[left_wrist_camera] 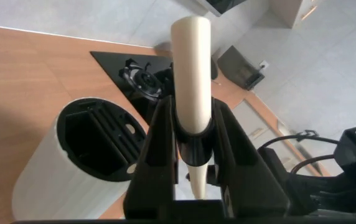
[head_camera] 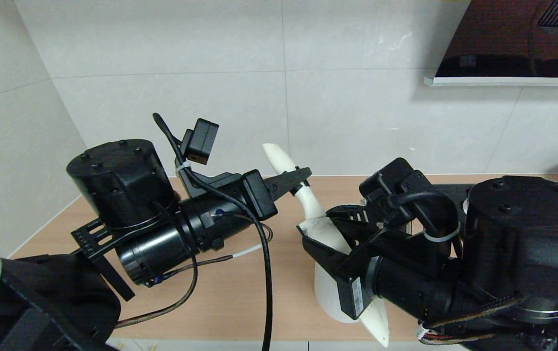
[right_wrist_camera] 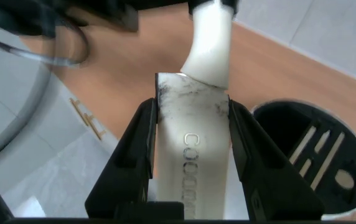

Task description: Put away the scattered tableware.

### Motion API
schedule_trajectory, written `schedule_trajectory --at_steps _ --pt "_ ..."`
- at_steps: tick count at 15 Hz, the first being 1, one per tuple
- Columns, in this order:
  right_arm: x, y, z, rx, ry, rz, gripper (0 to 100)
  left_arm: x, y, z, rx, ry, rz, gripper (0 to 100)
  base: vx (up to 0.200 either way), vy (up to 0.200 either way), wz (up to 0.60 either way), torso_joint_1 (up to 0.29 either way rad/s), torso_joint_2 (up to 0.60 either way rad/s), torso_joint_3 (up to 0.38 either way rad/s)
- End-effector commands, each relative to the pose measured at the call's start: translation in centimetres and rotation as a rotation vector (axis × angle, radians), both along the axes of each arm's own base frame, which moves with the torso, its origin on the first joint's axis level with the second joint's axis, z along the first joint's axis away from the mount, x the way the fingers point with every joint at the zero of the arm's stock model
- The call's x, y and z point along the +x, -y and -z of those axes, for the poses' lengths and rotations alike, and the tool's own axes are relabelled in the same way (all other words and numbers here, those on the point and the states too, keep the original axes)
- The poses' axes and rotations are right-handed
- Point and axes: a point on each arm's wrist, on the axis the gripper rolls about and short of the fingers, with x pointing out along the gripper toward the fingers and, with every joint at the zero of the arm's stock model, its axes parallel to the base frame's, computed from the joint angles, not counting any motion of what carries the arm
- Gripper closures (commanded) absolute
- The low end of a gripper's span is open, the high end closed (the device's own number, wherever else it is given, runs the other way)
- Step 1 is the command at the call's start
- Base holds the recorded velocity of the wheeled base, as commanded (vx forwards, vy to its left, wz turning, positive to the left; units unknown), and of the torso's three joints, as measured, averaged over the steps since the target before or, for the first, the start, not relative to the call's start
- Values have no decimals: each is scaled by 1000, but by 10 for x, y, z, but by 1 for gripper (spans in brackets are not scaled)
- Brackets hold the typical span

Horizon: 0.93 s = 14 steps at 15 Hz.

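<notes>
**A:** Where is the knife (head_camera: 309,204), and what has hold of it?

**B:** It hangs in the air between both claws. The left claw (head_camera: 298,178) is clamped on the pale handle, and the right claw (head_camera: 325,232) is closed on the edges of the blade, just past where the handle ends. The handle end sticks up beyond the left claw, and the tip runs down and out past the right claw.

**A:** So what does the robot risk here?

**B:** Two claws are gripping one stiff thing. If either arm pulls or turns before the other lets go, the blade gets bent or wrenched. It looks like a white, brittle sort, so it might crack. The blade faces are also smooth. Once the right claw releases, the blade's weight could swing the knife in the left claw or slide it out.

**A:** And the holder (head_camera: 326,295)?

**B:** It stands on the tabletop (head_camera: 240,292) right under the right claw, with its black slotted insert open at the top. The tip seems to point beside it rather than into a slot. A lowering move without re-aiming would likely hit the rim and tip the holder over, or drop the knife onto the tabletop. The hob (left_wrist_camera: 134,70) lies beyond the holder.
</notes>
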Motion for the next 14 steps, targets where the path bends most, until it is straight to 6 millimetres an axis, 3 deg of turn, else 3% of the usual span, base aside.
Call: schedule_trajectory --at_steps 1,7,8,12,14 --pt "-1 1 -2 8 4 0 100 -1 -1 -2 -3 6 0 100 0 0 0 0 0 0" --pt "-1 2 -3 13 6 2 100 -4 -3 -12 -27 37 0 100 0 0 0 0 0 0" --pt "0 2 -3 11 5 2 0 -4 -3 -13 -29 39 0 100 0 0 0 0 0 0" --pt "-2 3 -5 19 7 -1 0 -12 -9 -26 -55 76 4 100 0 0 0 0 0 0" --pt "-6 21 -24 76 47 20 0 -18 -13 -41 -83 120 7 100 0 0 0 0 0 0"
